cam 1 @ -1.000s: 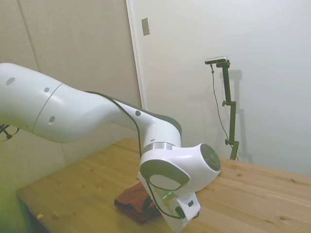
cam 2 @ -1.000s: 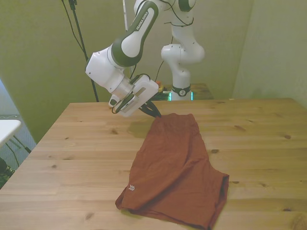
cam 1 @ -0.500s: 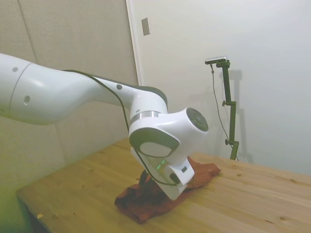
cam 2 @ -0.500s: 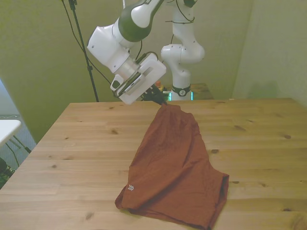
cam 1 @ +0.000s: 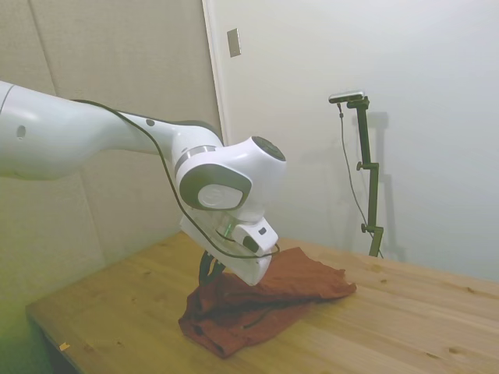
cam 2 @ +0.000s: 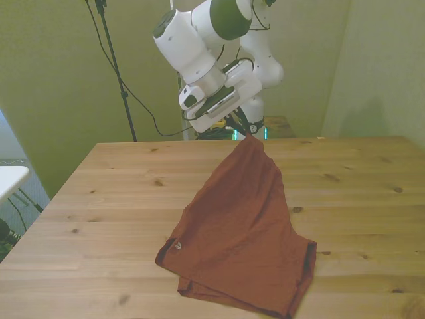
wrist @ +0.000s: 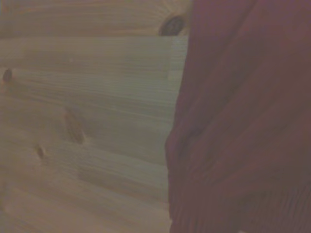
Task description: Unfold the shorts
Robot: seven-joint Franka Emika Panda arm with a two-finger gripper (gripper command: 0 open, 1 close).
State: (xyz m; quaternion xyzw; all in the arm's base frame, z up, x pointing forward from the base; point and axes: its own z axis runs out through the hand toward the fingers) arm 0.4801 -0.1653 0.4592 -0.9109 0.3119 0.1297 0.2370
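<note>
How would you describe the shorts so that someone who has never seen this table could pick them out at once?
Start at the wooden table that fills the front view. Near its middle lies a rust-red cloth, the shorts, spread wide at the near edge and narrowing upward. Its far corner is lifted off the wood, pinched by the gripper of the white arm; nothing else on the table is soft or red.

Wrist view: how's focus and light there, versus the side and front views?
Wrist view: dim and soft; the shorts and the table are blurred, with only knots legible. Front view: sharp and evenly lit, with a green cast on the wall; the gripper pinches the cloth's peak. Side view: hazy, pale, low in contrast; the gripper shows below the arm.
</note>
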